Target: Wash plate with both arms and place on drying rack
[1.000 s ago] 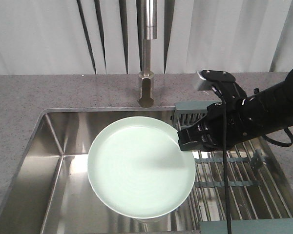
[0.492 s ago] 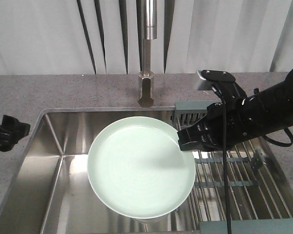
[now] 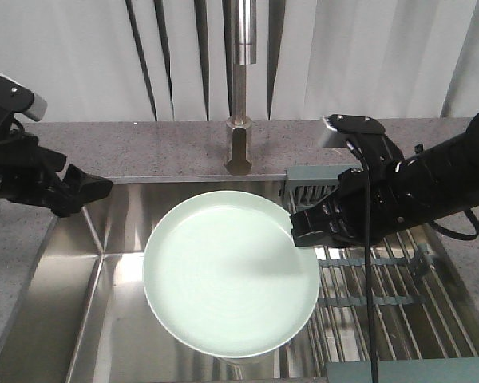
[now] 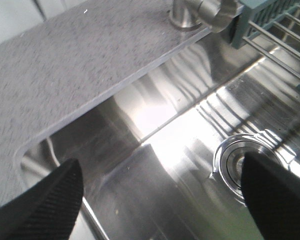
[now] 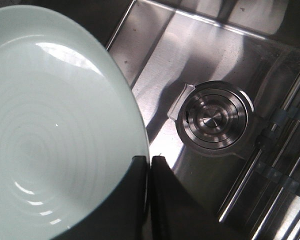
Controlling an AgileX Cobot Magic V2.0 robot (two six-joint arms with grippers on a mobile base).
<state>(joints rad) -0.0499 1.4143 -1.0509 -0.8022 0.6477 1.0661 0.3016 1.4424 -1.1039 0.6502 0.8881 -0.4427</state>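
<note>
The pale mint-green plate (image 3: 227, 273) hangs tilted over the steel sink, below the tap. My right gripper (image 3: 297, 231) is shut on the plate's right rim; in the right wrist view its jaws (image 5: 148, 162) pinch the rim of the plate (image 5: 50, 130) above the drain. My left gripper (image 3: 92, 191) is over the sink's back left corner, left of the plate and apart from it. In the left wrist view its fingertips (image 4: 50, 200) stand wide apart with nothing between them. The drying rack (image 3: 383, 279) lies across the sink's right side, under my right arm.
A steel tap (image 3: 241, 96) stands on the grey stone counter (image 3: 104, 148) behind the sink. The sink basin (image 3: 88, 319) has a round drain (image 5: 212, 120). White curtains hang behind. The rack's teal end piece (image 3: 411, 371) is at the front right.
My left arm has come in from the left edge and moved back and right to the sink's back left corner. The right arm and the plate have not moved.
</note>
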